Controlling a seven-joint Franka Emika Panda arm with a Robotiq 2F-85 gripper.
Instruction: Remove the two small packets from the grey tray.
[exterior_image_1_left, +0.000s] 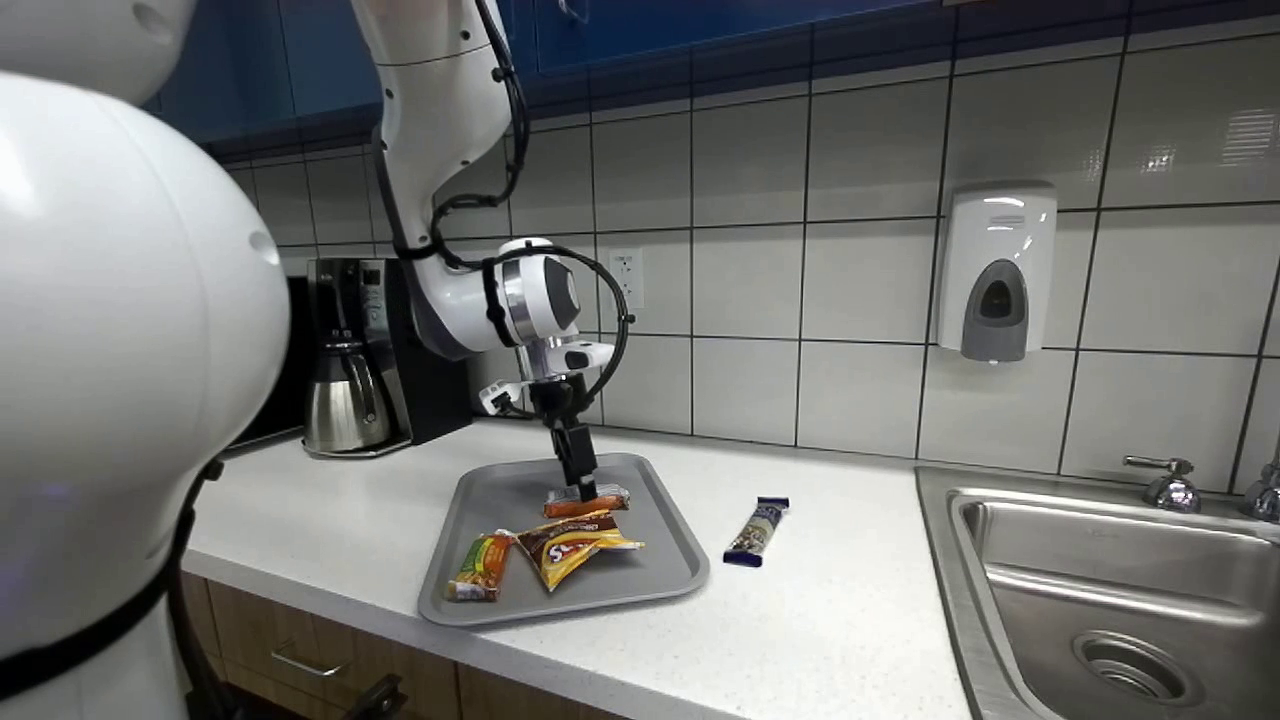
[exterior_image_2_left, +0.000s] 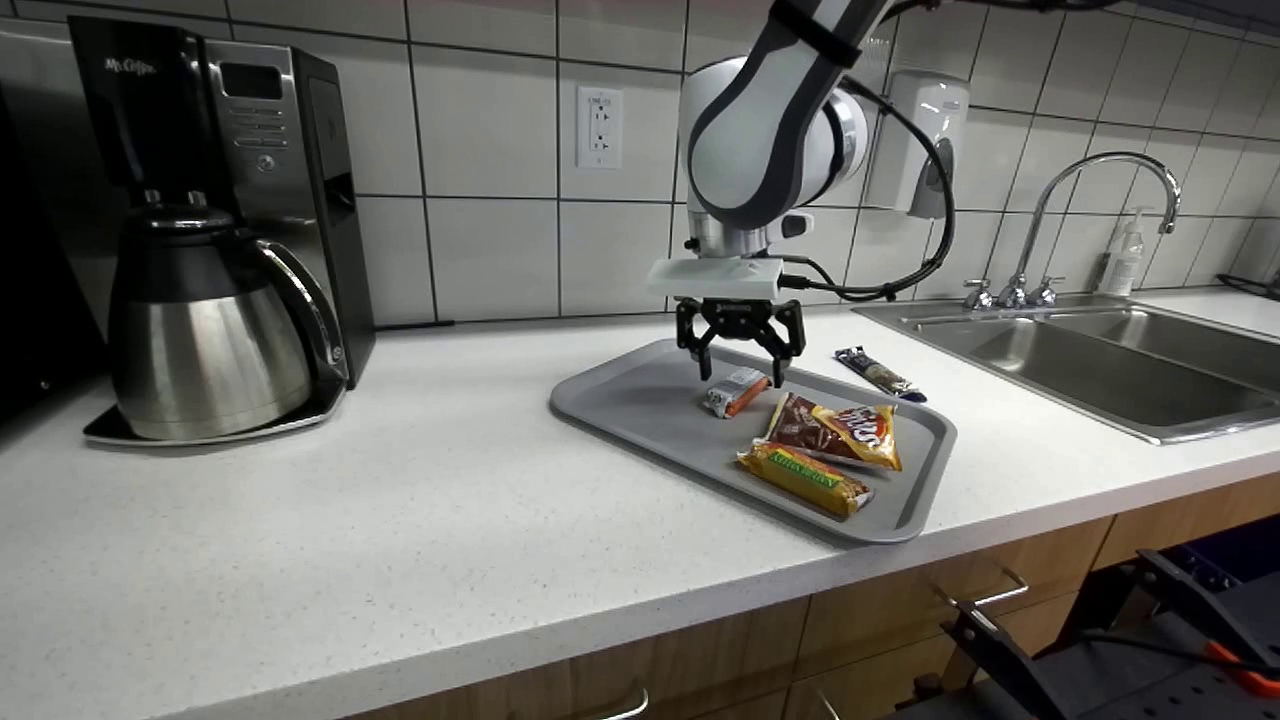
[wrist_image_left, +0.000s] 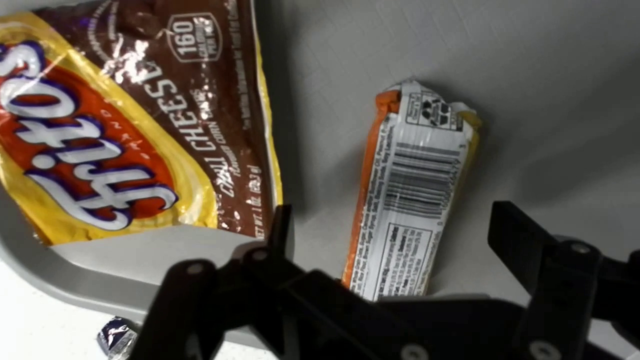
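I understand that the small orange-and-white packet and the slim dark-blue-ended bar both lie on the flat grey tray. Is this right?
Not quite: the slim dark-blue-ended bar lies on the white counter beside the grey tray, as both exterior views show. The small orange-and-white packet is on it.

Wrist view: close, facing down. Both exterior views: farther, facing tiled wall. All share tray.

The grey tray is matt, textured plastic. The orange-red packet and orange-brown packet have glossy film surfaces. Drawer fronts below the smooth worktop's front edge show wood grain.
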